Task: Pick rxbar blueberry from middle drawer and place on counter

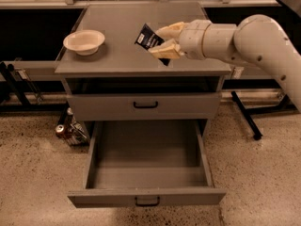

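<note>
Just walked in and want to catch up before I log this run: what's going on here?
The robot's pale two-finger hand, reaching in from the right, is shut on a small dark blue snack bar and holds it tilted over the cabinet's flat grey top, right of a cream bowl. The wide lowest grey drawer stands pulled open; the drawer above it is closed. The bar is not yet released.

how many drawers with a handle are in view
2. One shut drawer below the counter, and the middle drawer under it, pulled open. The dark gap above them could hide another. The gripper holds the rxbar blueberry over the counter.
</note>
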Available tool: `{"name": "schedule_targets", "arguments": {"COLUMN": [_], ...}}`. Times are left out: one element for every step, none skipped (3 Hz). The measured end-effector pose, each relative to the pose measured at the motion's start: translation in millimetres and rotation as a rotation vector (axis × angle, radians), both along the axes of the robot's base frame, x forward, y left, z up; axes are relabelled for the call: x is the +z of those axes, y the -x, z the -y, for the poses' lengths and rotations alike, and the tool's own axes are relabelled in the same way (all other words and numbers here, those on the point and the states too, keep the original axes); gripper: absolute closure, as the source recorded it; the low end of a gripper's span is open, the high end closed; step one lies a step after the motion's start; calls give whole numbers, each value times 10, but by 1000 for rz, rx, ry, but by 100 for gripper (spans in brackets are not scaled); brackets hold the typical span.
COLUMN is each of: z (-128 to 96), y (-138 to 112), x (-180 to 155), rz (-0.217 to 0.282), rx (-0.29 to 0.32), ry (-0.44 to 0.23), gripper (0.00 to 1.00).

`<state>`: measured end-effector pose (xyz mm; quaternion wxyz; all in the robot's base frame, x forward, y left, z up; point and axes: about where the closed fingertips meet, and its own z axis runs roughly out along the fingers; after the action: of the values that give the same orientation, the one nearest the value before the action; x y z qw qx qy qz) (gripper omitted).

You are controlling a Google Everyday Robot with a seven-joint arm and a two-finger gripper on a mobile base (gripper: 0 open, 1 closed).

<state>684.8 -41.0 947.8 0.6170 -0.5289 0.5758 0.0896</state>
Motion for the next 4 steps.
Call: {"name": "schedule_targets", "arguments": {"z": [53, 175, 250, 287], "y": [-308, -746, -939, -1033], "x": [31, -221, -398, -478], "rz": [-54, -134, -182, -202], "rx": [-81, -178, -236, -262], "ry": [-41, -81, -107, -119], "gripper": [100, 97, 74, 51]}}
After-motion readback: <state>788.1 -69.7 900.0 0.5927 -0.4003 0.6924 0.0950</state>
